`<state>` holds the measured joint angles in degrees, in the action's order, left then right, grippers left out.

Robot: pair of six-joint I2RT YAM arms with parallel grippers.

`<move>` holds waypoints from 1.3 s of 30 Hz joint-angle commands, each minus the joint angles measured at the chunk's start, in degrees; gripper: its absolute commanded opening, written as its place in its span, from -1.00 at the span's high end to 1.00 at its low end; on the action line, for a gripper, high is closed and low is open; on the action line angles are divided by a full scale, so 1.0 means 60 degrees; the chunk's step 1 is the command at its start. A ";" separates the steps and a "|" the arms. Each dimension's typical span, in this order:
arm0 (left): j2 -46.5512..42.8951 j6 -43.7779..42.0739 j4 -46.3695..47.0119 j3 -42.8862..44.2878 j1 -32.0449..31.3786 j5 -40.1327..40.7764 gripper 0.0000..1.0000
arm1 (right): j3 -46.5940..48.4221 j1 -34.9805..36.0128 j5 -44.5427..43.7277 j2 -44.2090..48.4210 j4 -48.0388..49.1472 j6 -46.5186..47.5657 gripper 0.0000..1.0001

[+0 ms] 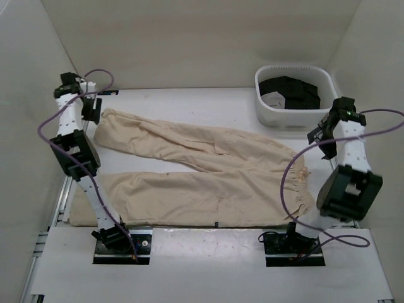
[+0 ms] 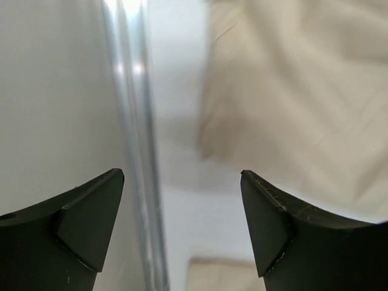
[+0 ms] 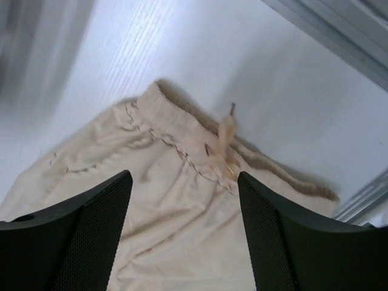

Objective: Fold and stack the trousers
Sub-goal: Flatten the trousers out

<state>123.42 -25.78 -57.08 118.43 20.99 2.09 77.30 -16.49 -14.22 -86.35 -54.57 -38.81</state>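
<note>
A white basket holding dark clothes sits on the white table.

Bright even light, soft shadows; left wrist view blurred, perhaps motion; glare on rail

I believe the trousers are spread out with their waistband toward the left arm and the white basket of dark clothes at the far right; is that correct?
Not quite: the waistband lies toward the right arm, as the right wrist view shows with its drawstring. The trousers are indeed spread out, and the white basket of dark clothes stands far right.
</note>
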 commanded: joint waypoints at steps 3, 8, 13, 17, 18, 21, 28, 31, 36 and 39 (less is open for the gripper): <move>0.2177 0.0912 -0.0946 0.0973 -0.0584 0.0135 -0.78 | 0.0945 -0.0035 0.1065 -0.2406 0.0188 0.0447 -0.53; 0.2356 0.0913 -0.0755 0.0214 -0.0584 0.0149 -0.60 | 0.0843 0.0389 0.1301 -0.3040 0.0730 0.0110 -0.53; 0.2093 0.0810 -0.0244 -0.1699 -0.0584 0.1184 0.01 | 0.0755 0.0770 0.1212 -0.3743 0.1126 -0.0357 -0.53; 0.0809 0.0475 0.0547 -0.4031 -0.0584 0.2172 0.46 | 0.0755 0.0771 0.0774 -0.4125 0.1213 -0.0549 -0.53; 0.0498 0.0473 0.0693 -0.4456 -0.0482 0.2273 0.46 | 0.0755 0.0771 0.0671 -0.4255 0.1315 -0.0549 -0.53; -0.0365 0.0269 0.0900 -0.5338 -0.0102 0.2129 0.44 | 0.0214 0.0771 0.0349 -0.4344 0.1738 -0.0651 -0.53; -0.0999 0.0385 0.0446 -0.4171 0.0017 0.1470 -0.36 | -0.0124 0.0859 0.0011 -0.4696 0.2048 -0.0739 -0.16; -0.0825 0.0605 0.0329 -0.2560 0.0017 0.1234 -0.60 | -0.0037 0.0859 -0.0076 -0.4784 0.2048 -0.0637 -0.16; 0.0639 0.1219 0.0081 0.0033 -0.0362 0.0634 -0.78 | 0.0065 0.0859 -0.0266 -0.4784 0.2048 -0.0257 -0.16; 0.1607 0.1454 -0.0111 0.0944 -0.0554 0.0532 -0.82 | 0.0154 0.0947 -0.0370 -0.4696 0.1858 -0.0066 -0.16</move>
<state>127.90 -19.77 -54.59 122.28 19.55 8.34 77.95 -11.07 -12.38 -112.40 -44.88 -41.12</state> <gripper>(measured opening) 0.906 0.584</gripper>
